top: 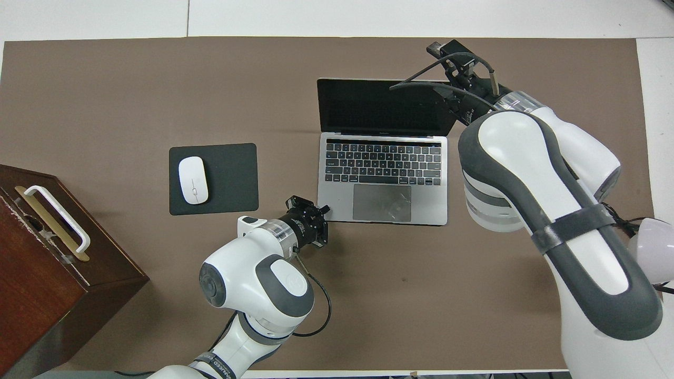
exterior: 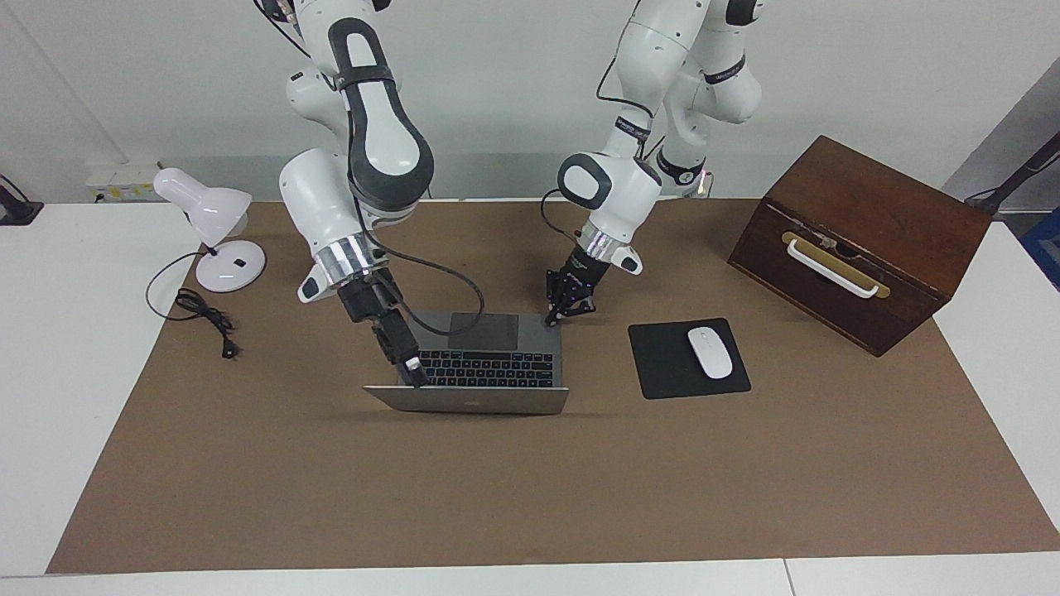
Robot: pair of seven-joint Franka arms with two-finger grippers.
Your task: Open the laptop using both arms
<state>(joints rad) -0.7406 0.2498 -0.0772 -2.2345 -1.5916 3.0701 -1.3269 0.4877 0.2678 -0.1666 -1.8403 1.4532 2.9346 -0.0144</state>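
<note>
The silver-grey laptop [exterior: 497, 364] [top: 379, 163] lies open in the middle of the brown mat, with black keys and a grey trackpad showing. Its lid [exterior: 472, 401] stands up and leans away from the robots, with the dark screen [top: 379, 108] facing them. My right gripper [exterior: 411, 370] [top: 445, 50] is at the lid's top edge, at the corner toward the right arm's end. My left gripper [exterior: 570, 314] [top: 321, 210] is down at the base's corner nearest the robots, toward the left arm's end.
A black mouse pad [exterior: 662, 364] [top: 231, 179] with a white mouse [exterior: 710, 352] [top: 192, 180] lies beside the laptop toward the left arm's end. A brown wooden box [exterior: 861, 240] [top: 47, 273] stands past it. A white desk lamp [exterior: 207, 211] and its cable [exterior: 203, 319] are at the right arm's end.
</note>
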